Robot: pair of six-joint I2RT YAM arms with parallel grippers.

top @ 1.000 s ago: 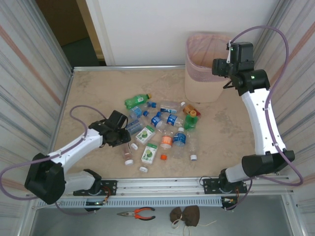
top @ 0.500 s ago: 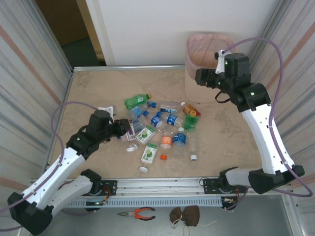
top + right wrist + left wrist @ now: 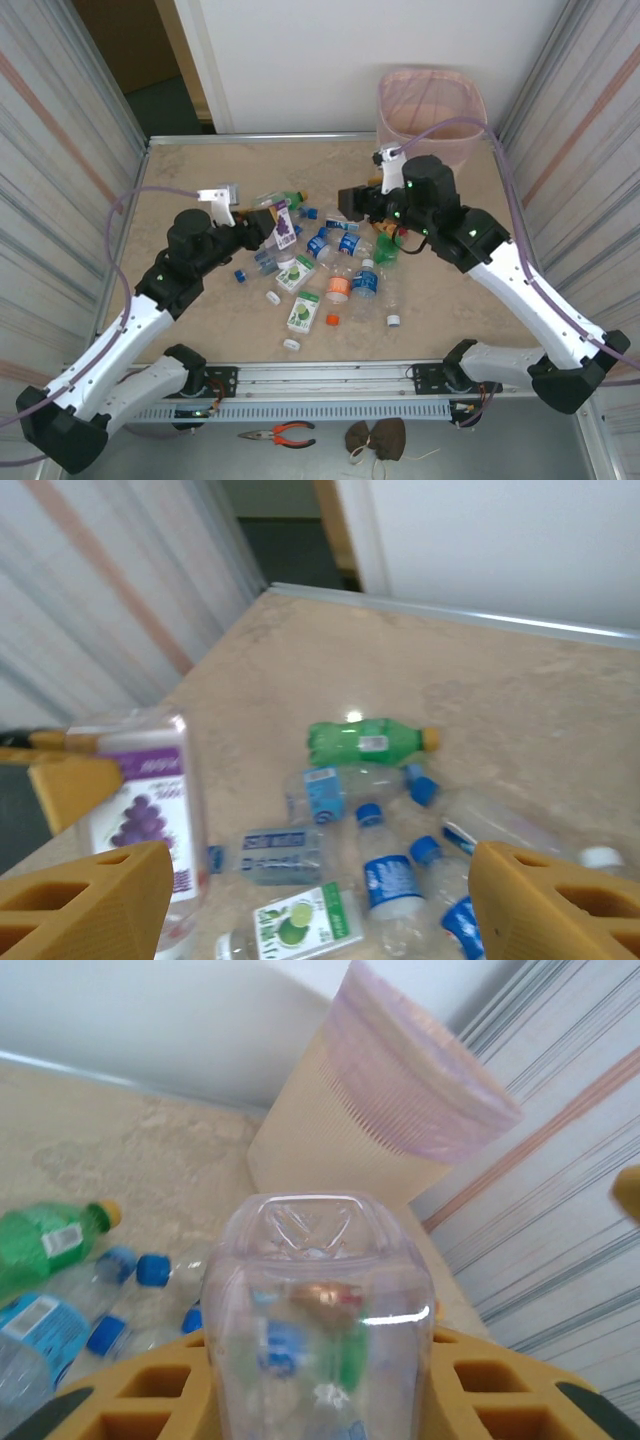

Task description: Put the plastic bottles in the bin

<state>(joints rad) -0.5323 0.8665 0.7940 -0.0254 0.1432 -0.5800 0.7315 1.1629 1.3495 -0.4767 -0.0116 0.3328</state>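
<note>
1. One bin (image 3: 430, 108) stands at the upper right of the top view. Roughly a dozen plastic bottles (image 3: 345, 268) lie heaped at centre, with their caps (image 3: 332, 320) on.
2. The left arm reaches toward centre. The left gripper (image 3: 268, 228) is pinching a clear, square grape-label bottle (image 3: 284, 222), base pointing forward.
3. The right arm bends down over the heap. The right gripper (image 3: 350, 200) is spread, with nothing between its fingers.
4. The bin is tapered beige mesh with a pink liner. The bottles are clear or green plastic, and the table is mottled beige.
</note>
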